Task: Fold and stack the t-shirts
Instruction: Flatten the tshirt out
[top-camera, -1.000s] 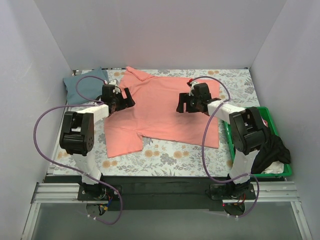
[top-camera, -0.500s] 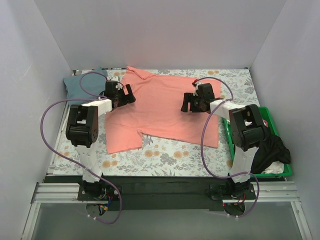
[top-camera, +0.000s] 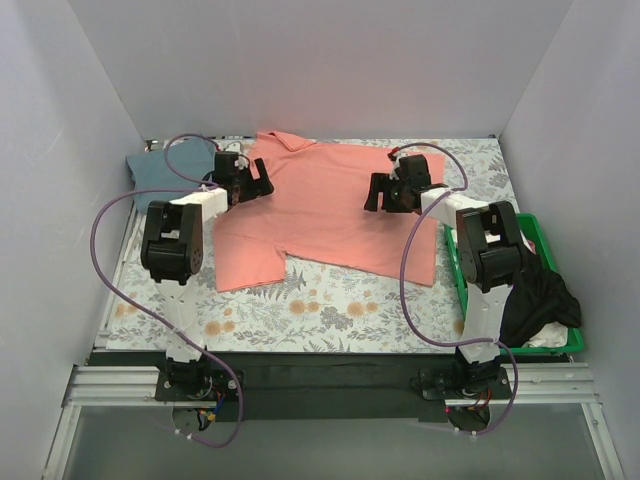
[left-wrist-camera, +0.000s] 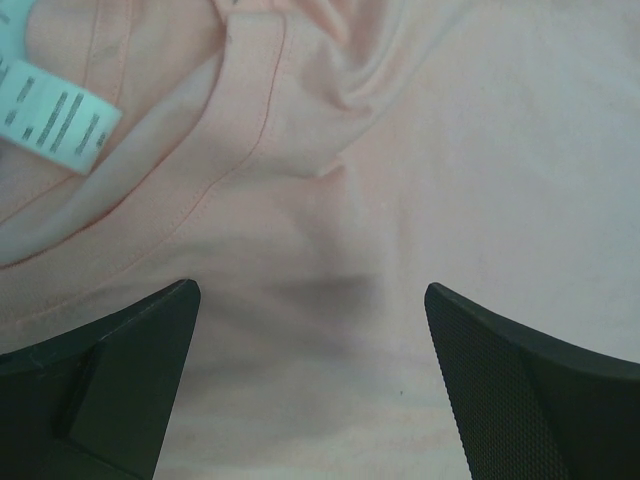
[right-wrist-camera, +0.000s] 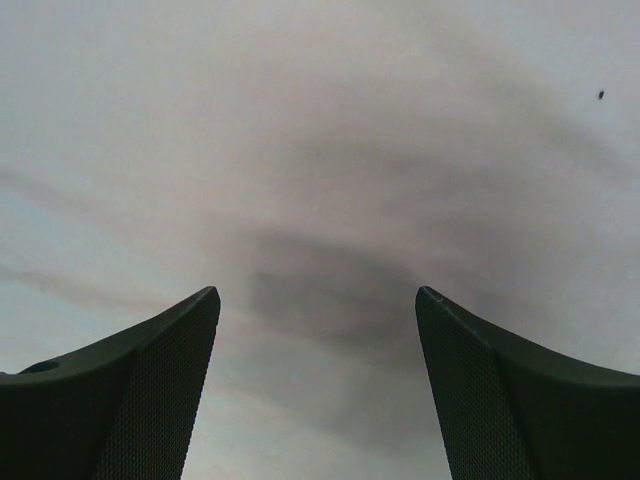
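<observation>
A coral-pink t-shirt (top-camera: 320, 215) lies spread on the floral cloth, collar (top-camera: 285, 141) toward the left. A slate blue-grey t-shirt (top-camera: 165, 170) lies folded at the far left corner. My left gripper (top-camera: 262, 180) is open low over the pink shirt's left shoulder. In the left wrist view its open jaws (left-wrist-camera: 312, 300) frame bare pink fabric (left-wrist-camera: 400, 180), just short of the collar seam and a white label (left-wrist-camera: 50, 100). My right gripper (top-camera: 377, 195) stands open over the shirt's right part, and in the right wrist view (right-wrist-camera: 318, 300) only smooth cloth (right-wrist-camera: 320, 130) shows between its fingers.
A grey floral-print cloth (top-camera: 330, 305) covers the table. A green plastic bin (top-camera: 538, 230) sits at the right edge with a dark garment (top-camera: 540, 298) hanging over it. White walls close in the far side and both sides.
Both grippers have moved away from the bases toward the shirt's far end, staying open. The pink shirt's near edge now lies a little farther back.
</observation>
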